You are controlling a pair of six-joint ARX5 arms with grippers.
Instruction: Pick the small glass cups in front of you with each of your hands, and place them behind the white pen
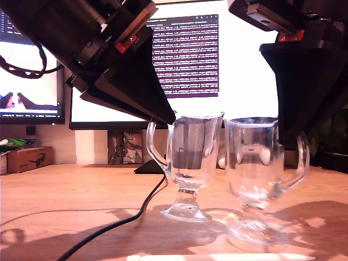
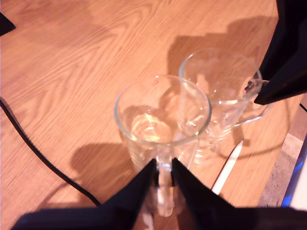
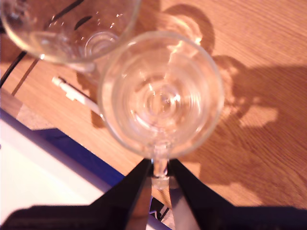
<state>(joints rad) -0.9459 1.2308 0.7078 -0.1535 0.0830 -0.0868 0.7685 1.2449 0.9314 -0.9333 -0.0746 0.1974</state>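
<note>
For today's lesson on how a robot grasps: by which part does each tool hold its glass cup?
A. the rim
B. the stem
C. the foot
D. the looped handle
D: in both wrist views the jaws close on the handle of the first glass cup and of the second glass cup.

The exterior view sits low, near the level of the light wooden tabletop (image 1: 65, 190), close to the two clear glass stemmed mugs with looped handles (image 1: 191, 163) (image 1: 255, 174), and faces across them toward a lit computer monitor (image 1: 185, 54) behind. The first wrist view looks steeply down past my first gripper (image 2: 163, 165) into one mug's open mouth (image 2: 162, 115) from close above. The second wrist view looks almost straight down past my second gripper (image 3: 160, 163) into the other mug (image 3: 160, 93), closer yet. All three views share both mugs, the tabletop and the thin white pen (image 1: 223, 256) (image 2: 229, 165) (image 3: 76, 93).
</note>
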